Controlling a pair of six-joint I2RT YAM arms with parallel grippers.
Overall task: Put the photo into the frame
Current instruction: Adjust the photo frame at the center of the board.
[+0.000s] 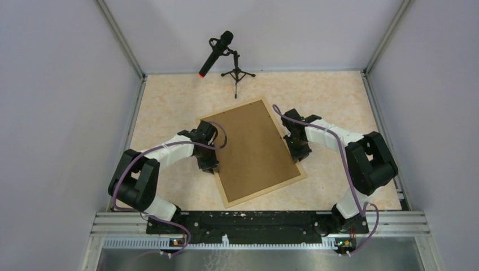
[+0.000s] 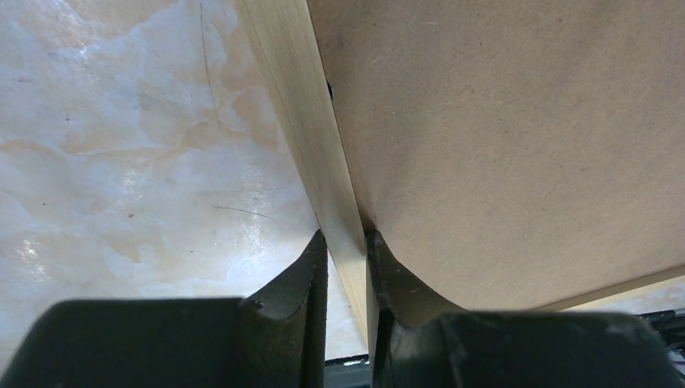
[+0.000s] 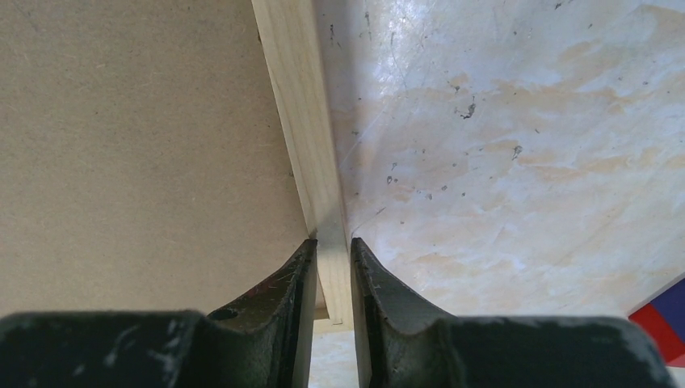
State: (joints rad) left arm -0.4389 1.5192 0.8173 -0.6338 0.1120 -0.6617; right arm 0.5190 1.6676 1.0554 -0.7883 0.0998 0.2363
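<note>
**Left.** The left gripper (image 2: pixel 346 238) sat at the left long strip of the frame (image 1: pixel 265 192). Its 2 fingers straddled the wood and pressed both faces, so it was clamped on the strip. Bare table (image 1: pixel 169 101) lay beside it.

**Centre.** The frame lay flat and askew on the table, back side up. The brown backing board (image 1: pixel 254 149) filled its opening, with a narrow wooden border visible around it. The photo showed in none of the 3 views. It could not be told whether it lay under the board or elsewhere.

**Right.** The right gripper (image 3: pixel 333 242) held the opposite long strip in the same way, 1 finger on the board side and 1 on the table side, closed on the wood with no gap visible.

**Step in hand, as judged.** This was a 2-arm hold on the frame, to keep it where it lay. With the photo unseen, it was not settled whether this came before loading or after closing.

**Next move, as judged.** The right gripper would open and let go of its strip, with the frame still on the table. Small dark fastening tabs showed along the board's edges. A microphone (image 1: pixel 214 53) on a stand at the far edge stood well apart.
</note>
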